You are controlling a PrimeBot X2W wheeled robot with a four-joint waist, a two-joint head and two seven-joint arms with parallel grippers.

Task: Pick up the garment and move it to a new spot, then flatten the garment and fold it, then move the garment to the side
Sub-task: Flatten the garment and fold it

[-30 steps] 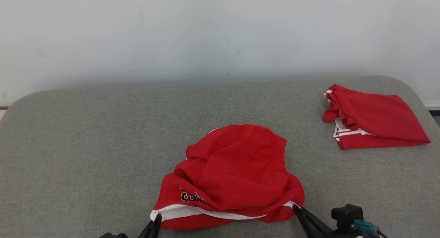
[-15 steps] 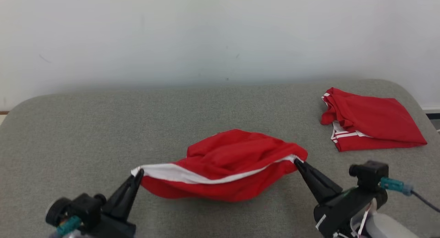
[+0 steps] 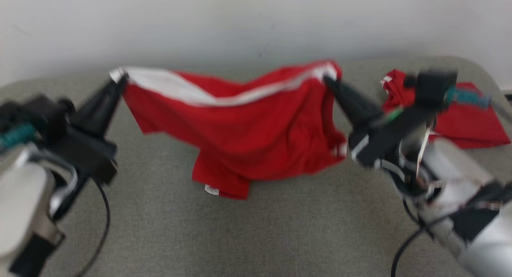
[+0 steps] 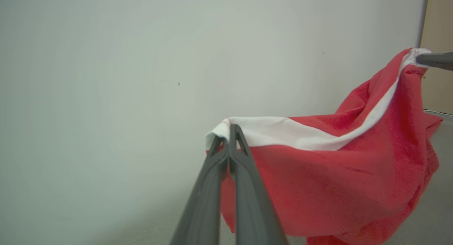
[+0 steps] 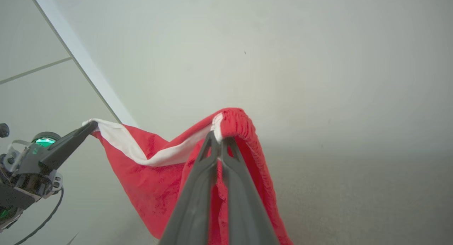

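The garment point(image 3: 248, 125) is a red piece with a white band along its top edge, hanging in the air over the grey surface between my two grippers. My left gripper point(image 3: 122, 77) is shut on its left white corner, seen close in the left wrist view with the gripper point(image 4: 226, 131) pinching the garment point(image 4: 336, 174). My right gripper point(image 3: 327, 80) is shut on the right corner; the right wrist view shows that gripper point(image 5: 218, 138) clamped on the red hem of the garment point(image 5: 155, 174). The lower folds droop to the surface.
A second red garment point(image 3: 468, 125) lies folded at the back right of the grey padded surface point(image 3: 256, 237), partly behind my right arm. A pale wall point(image 3: 240, 21) stands right behind the surface. The head view is blurred.
Both grippers have risen and moved apart, lifting the garment off the surface and stretching its white-banded edge between them. The head camera has also shifted.
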